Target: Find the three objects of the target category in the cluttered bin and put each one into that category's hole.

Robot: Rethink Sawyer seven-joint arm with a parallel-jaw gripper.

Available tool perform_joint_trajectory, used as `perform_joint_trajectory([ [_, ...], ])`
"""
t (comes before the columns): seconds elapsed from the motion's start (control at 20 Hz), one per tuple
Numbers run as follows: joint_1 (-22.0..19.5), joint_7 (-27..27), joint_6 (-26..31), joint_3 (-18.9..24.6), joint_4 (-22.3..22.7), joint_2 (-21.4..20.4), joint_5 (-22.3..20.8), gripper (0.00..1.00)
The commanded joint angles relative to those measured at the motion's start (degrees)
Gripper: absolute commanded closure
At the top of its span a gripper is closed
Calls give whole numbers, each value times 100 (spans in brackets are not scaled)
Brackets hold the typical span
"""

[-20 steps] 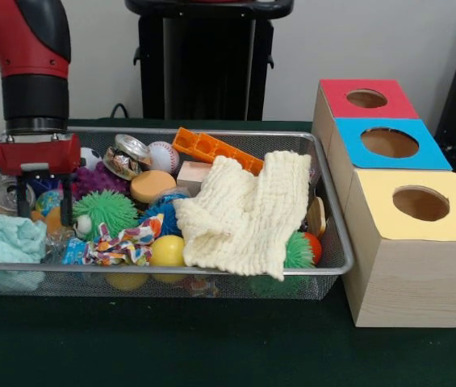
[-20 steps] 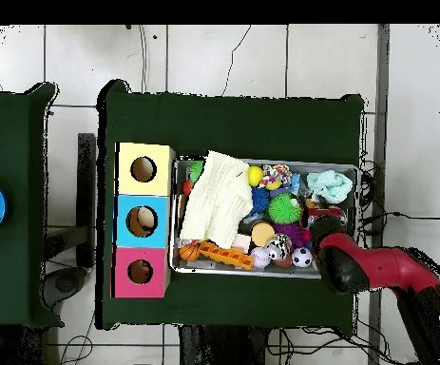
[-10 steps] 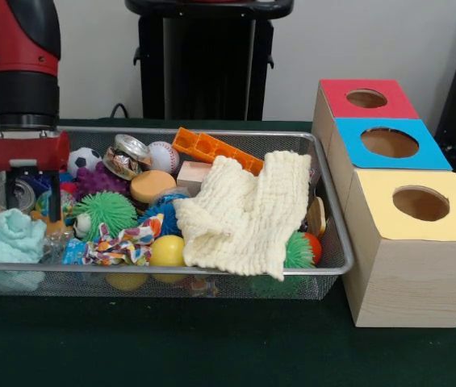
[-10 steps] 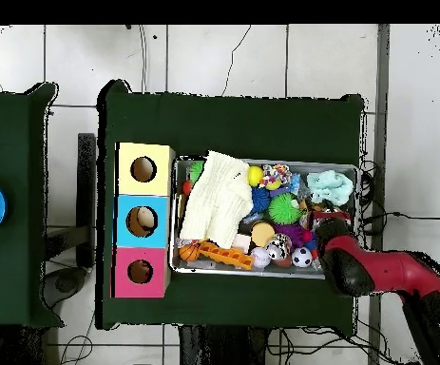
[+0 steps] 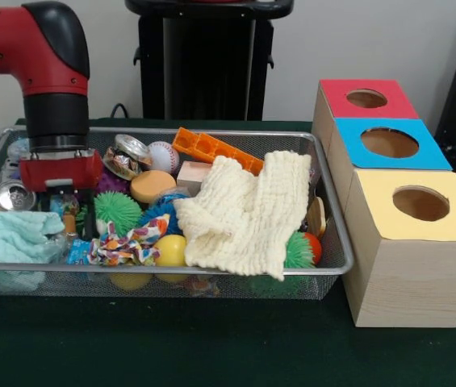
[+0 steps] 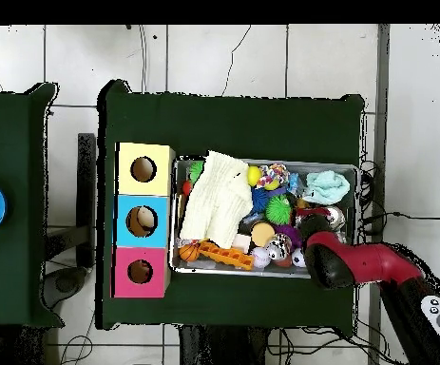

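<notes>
At 9 o'clock of the silver wire-mesh bin (image 5: 334, 242), red and black arm's gripper (image 5: 77, 219) lowered among clutter, fingers spread apart, nothing visibly clamped. Green spiky rubber ball (image 5: 117, 210) just beside at 3 o'clock of it, pale teal cloth (image 5: 10, 238) at 8 o'clock. Cream knitted cloth (image 5: 248, 214) draped over bin's right part, yellow smooth ball (image 5: 171, 250) touching its 8 o'clock edge. Outside bin at 3 o'clock, wooden box with red hole (image 5: 366, 98), blue hole (image 5: 389, 143), yellow hole (image 5: 420, 203).
</notes>
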Motion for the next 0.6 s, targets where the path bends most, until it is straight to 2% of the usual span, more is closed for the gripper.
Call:
perform_joint_trajectory([
  [0.05,80,222,-173,-232,-607,618,-408,0],
  [0.45,-122,-8,-70,-52,-869,890,-669,0],
  [0.6,-104,-9,-52,-93,-827,820,-671,0],
])
